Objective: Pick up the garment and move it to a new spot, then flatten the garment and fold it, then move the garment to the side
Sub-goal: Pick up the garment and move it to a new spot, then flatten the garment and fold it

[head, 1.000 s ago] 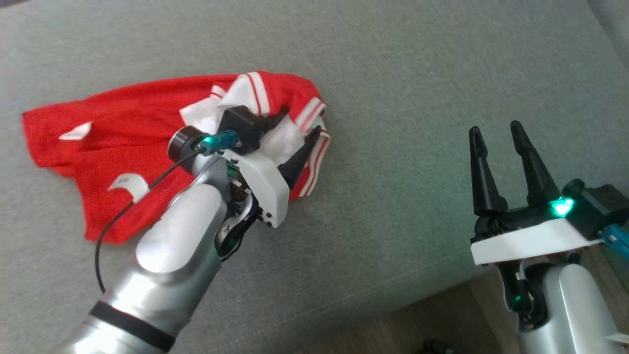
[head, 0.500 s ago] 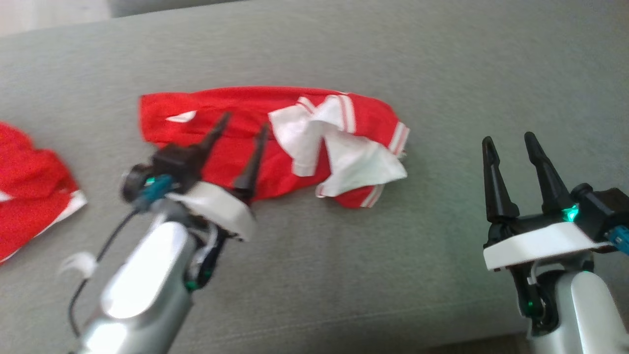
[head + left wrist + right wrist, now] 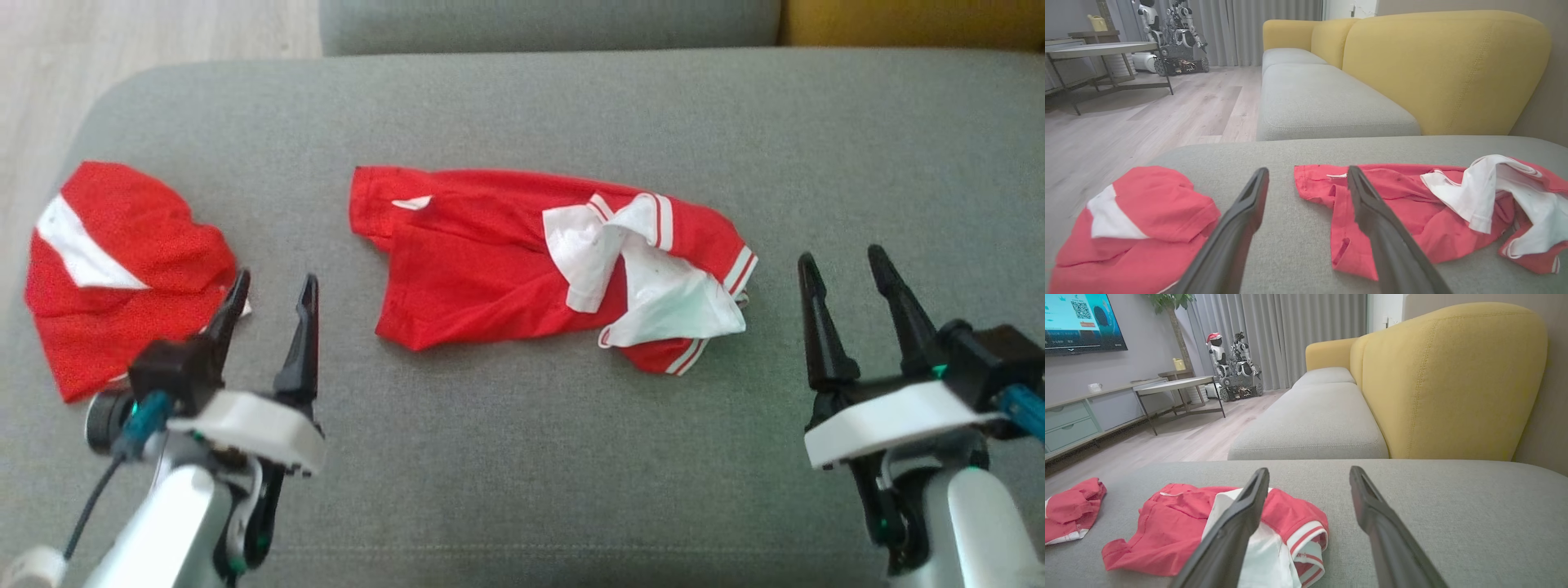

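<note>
The garment point(image 3: 490, 261), red with a crumpled white part and striped cuffs at its right end, lies rumpled on the middle of the grey cushion point(image 3: 522, 457). My left gripper point(image 3: 275, 282) stands open near the front left, apart from the garment and empty. My right gripper point(image 3: 841, 257) is open at the front right, just beyond the garment's right end and off it. In the left wrist view the left gripper point(image 3: 1307, 171) points at the garment's point(image 3: 1392, 200) left edge. The right wrist view has the garment point(image 3: 1175, 526) behind the right gripper's point(image 3: 1309, 471) left finger.
A second red and white garment point(image 3: 122, 269) lies bunched at the cushion's left end, next to my left gripper. A yellow sofa back point(image 3: 1445, 69) rises behind, with another grey seat point(image 3: 1323, 98). Wooden floor point(image 3: 163, 33), a table point(image 3: 1175, 386) and another robot point(image 3: 1233, 367) lie beyond.
The camera has turned, so the whole picture has shifted. My left gripper has drawn back off the garment's white part to the front left, open and empty. The right gripper stays open.
</note>
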